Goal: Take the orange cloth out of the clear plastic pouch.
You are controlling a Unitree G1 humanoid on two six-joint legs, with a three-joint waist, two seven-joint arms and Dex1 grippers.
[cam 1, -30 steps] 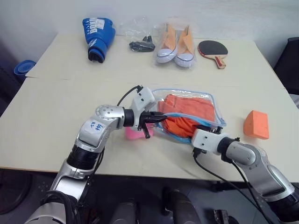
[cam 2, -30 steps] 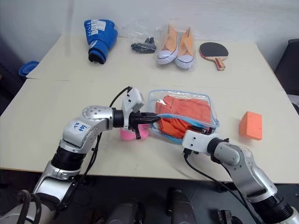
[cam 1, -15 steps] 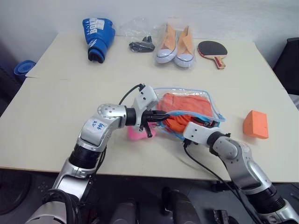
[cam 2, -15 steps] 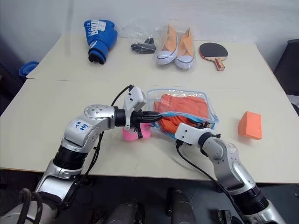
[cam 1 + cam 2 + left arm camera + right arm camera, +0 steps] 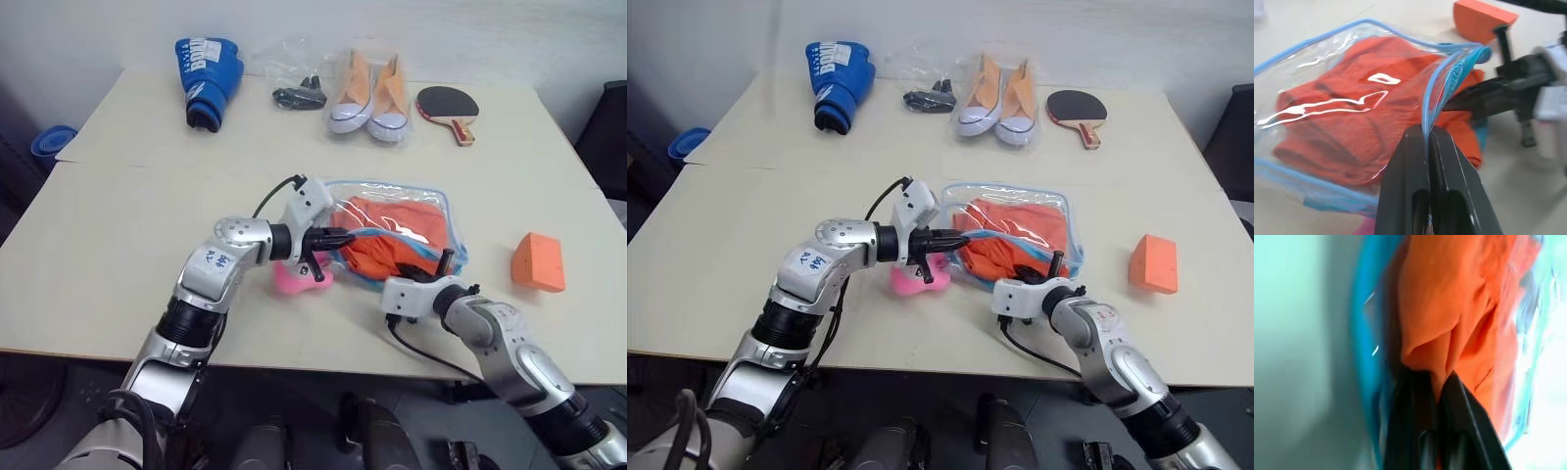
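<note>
While left gripper (image 5: 1427, 134) pinches pouch (image 5: 436, 211) rim | right gripper (image 5: 1437, 382) clamps orange cloth (image 5: 377, 250) | table (image 5: 118, 225)

This looks like a robot test room or lab rather than a home. A plain cream table (image 5: 118, 225) stands against a bare white wall (image 5: 294, 20), with unrelated items lined up along its far edge: a blue boxing glove (image 5: 207, 69), sneakers (image 5: 370, 93), a table tennis paddle (image 5: 448, 106).
</note>
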